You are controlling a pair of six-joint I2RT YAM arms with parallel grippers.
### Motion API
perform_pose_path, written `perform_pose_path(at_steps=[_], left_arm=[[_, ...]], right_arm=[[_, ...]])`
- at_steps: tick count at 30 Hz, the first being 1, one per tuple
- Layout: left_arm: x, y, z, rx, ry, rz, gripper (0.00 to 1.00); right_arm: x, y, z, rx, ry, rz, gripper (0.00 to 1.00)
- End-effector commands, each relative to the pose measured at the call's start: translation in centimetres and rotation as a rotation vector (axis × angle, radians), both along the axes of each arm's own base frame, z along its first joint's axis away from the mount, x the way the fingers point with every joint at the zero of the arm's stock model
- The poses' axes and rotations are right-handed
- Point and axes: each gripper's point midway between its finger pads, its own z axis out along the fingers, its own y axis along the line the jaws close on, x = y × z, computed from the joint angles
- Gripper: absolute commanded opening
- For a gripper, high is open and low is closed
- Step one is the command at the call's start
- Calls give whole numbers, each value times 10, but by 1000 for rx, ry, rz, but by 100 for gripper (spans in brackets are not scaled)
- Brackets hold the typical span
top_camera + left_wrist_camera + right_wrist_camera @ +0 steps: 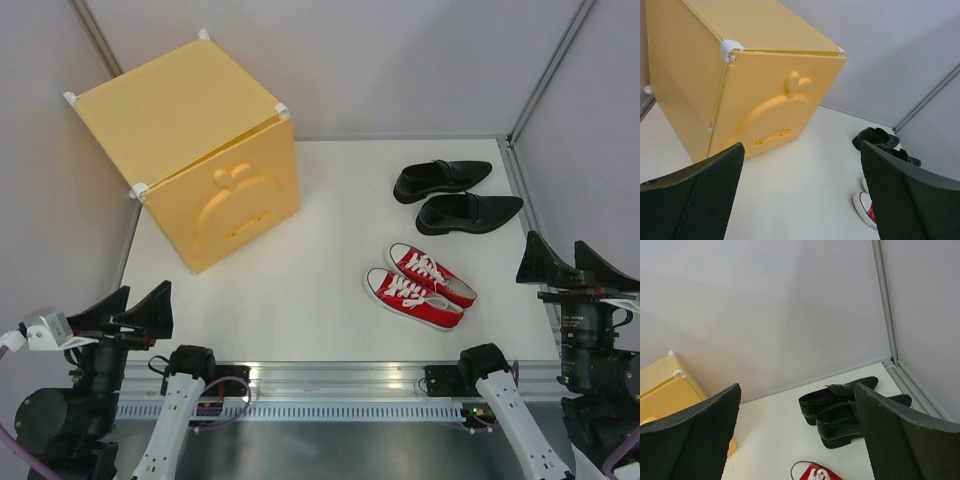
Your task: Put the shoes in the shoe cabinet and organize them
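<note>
The yellow-orange shoe cabinet (205, 145) stands at the back left with its embossed front door (775, 107) shut. Two black loafers (455, 196) lie side by side at the back right; they also show in the right wrist view (845, 410). Two red sneakers (420, 285) with white laces lie in front of them, toes pointing left. My left gripper (125, 315) is open and empty at the near left, facing the cabinet. My right gripper (575, 265) is open and empty at the near right, beside the sneakers.
Grey walls enclose the white table (300, 300) at the back and both sides. A metal rail (340, 380) runs along the near edge by the arm bases. The cabinet's corner sits close to the left wall.
</note>
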Motion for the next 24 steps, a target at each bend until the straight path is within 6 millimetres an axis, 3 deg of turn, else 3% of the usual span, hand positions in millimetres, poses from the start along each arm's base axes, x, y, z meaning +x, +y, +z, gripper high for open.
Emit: perform_pose_path(at_steps=[1,6,11,17,24], left_arm=[[-1,-2,1,-29,-5,-14,100],[2,-4,-3,-29,12,-24,100],[10,-9,-13,-22,56,-43,100],[26,-20,-32,-18,141,-89,100],[39,-25,-54,-19,220,-106,100]], right_arm=[[3,3,0,5,-3,16,98],[9,8,-5,-10,24,35,98],[30,17,-23,-39,129,52,98],[64,40,-60,-97,312,126,98],[96,82,-112,-153,504,313,98]])
